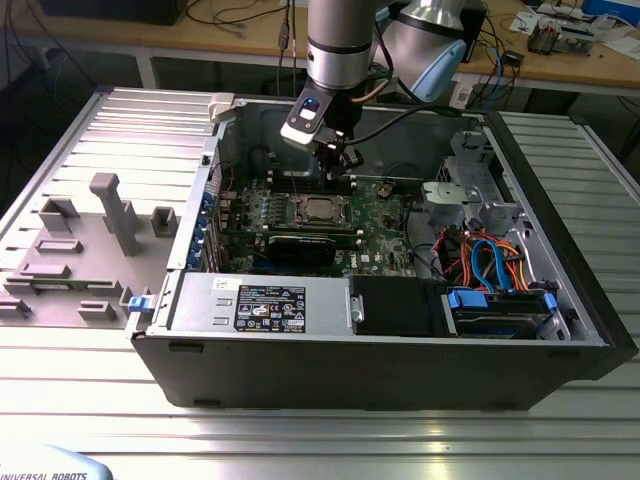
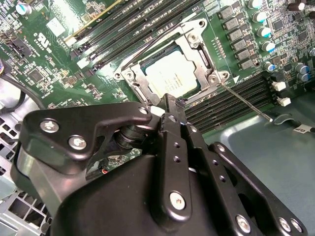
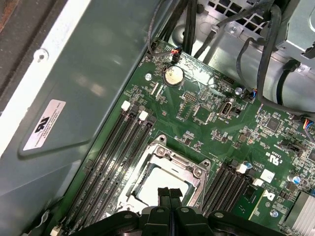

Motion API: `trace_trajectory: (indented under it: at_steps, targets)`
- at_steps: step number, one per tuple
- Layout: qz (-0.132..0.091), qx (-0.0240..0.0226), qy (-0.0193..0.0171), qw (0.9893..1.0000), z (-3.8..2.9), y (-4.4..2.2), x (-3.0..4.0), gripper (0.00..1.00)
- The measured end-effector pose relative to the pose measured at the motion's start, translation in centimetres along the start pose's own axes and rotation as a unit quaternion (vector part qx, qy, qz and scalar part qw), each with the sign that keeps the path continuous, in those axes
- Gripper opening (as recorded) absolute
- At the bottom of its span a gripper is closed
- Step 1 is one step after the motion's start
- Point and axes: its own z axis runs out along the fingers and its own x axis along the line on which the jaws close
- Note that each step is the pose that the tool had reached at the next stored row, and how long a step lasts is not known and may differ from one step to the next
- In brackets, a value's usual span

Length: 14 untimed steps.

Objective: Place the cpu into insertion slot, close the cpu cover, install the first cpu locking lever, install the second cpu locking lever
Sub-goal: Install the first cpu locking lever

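Right above the insertion slot point(image 1: 299, 210), your gripper point(image 2: 170, 101) hangs with its fingers pinched together on nothing. I'd guess that's because a narrow tip nudges thin metal better than it grabs. Just under it the cpu point(image 2: 172, 76) sits flat in that slot, with the cpu cover point(image 2: 199, 46) folded down around it. Past the slot's corner, one locking lever point(image 2: 246, 102) sticks out over the memory slots point(image 2: 206, 110) and looks unlatched to me.
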Motion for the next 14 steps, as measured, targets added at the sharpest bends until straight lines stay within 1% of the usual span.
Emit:
trace_trajectory:
  at_steps: [12,14]
  targets:
    - [-0.023,-0.0005,0.0005,0.9997,0.0,-0.02,0.01,0.11]
    - [-0.024,-0.0005,0.0006,0.9997,0.0,-0.02,0.01,0.11]
